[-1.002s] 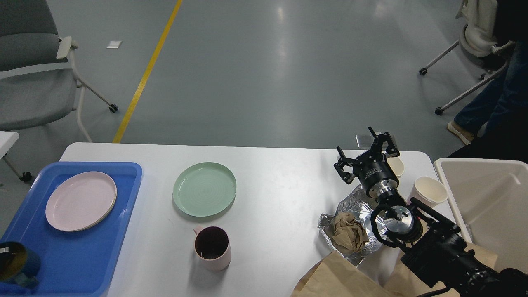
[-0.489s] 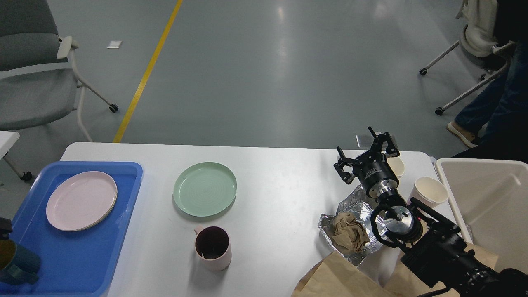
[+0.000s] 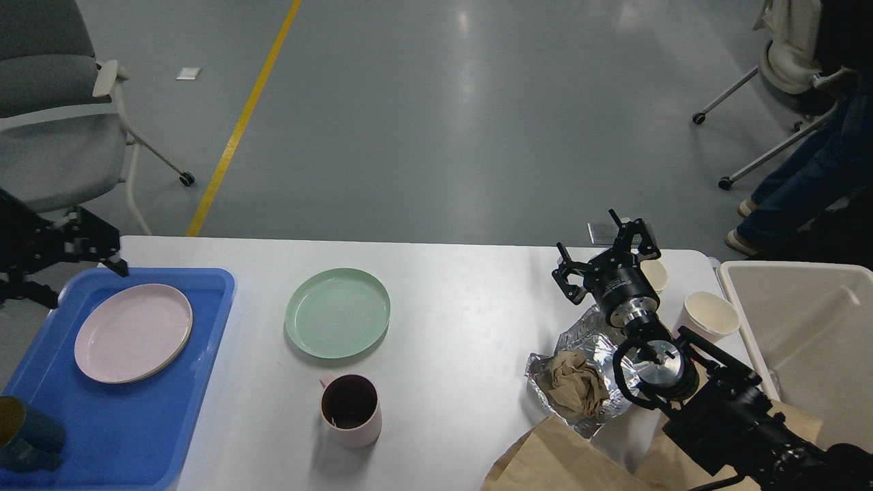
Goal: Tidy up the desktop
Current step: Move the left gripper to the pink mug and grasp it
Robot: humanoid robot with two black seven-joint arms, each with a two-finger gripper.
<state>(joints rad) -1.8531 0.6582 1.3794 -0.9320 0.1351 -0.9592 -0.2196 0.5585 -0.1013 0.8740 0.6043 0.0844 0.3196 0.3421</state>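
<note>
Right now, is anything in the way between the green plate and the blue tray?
No. The green plate sits on bare desktop, and only empty white surface lies between it and the blue tray. The pink mug stands nearer, off that path.

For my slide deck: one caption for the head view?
Open right gripper hovers over foil; pink plate sits in blue tray.

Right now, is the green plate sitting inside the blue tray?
No. The green plate lies directly on the white desktop, to the right of the blue tray, which holds the pink plate.
</note>
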